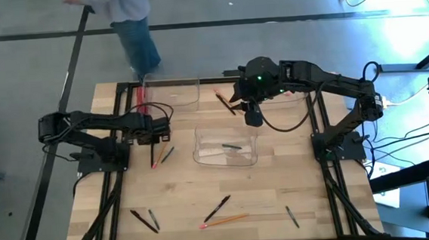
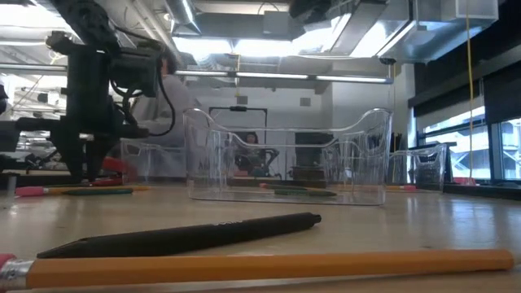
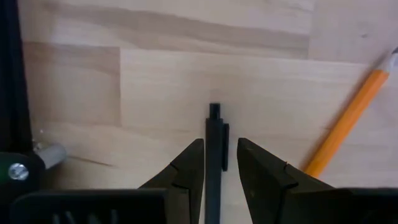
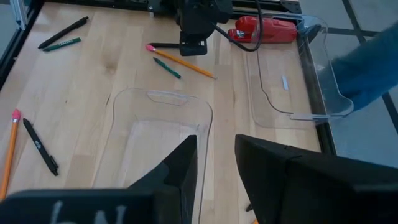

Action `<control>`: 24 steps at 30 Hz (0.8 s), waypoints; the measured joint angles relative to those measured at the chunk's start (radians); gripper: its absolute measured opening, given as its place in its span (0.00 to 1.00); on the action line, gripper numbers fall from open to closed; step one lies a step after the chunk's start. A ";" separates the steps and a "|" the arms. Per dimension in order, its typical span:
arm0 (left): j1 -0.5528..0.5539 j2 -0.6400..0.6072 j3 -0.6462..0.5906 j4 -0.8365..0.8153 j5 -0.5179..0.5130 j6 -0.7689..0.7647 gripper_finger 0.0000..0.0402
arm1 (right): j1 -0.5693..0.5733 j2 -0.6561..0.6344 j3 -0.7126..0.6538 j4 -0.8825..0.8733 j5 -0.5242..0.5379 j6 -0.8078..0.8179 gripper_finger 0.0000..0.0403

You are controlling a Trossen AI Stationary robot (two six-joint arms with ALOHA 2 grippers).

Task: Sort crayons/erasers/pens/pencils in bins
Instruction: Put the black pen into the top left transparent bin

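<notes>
My left gripper [image 1: 157, 137] points straight down at the table's left side, open, its fingers standing on either side of a black pen [image 3: 214, 143] that lies flat on the wood. I cannot tell whether they touch it. An orange pencil [image 3: 348, 121] and a green crayon [image 1: 168, 153] lie right beside the pen. My right gripper [image 4: 216, 149] hangs open, high above the clear centre bin [image 1: 225, 146], which holds one thin stick. A second clear bin [image 1: 173, 92] stands at the far left with a red object [image 4: 261, 30] at its end.
More sticks lie along the near edge: two pens [image 1: 144, 219], a pencil [image 1: 223, 221] and two short sticks [image 1: 292, 217]. Another pair lies at the far middle [image 1: 225, 102]. A person [image 1: 128, 28] stands beyond the far edge.
</notes>
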 joint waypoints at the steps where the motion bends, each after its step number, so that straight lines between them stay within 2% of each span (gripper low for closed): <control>1: 0.000 0.001 0.000 -0.001 -0.006 0.000 0.22 | 0.000 0.000 0.000 0.000 0.000 0.000 0.28; 16: 0.000 0.097 0.003 0.040 -0.024 0.000 0.22 | 0.000 0.000 0.000 0.000 0.000 0.001 0.28; 24: 0.000 0.105 0.003 0.040 -0.017 0.000 0.22 | 0.000 0.000 0.000 0.000 0.000 0.001 0.28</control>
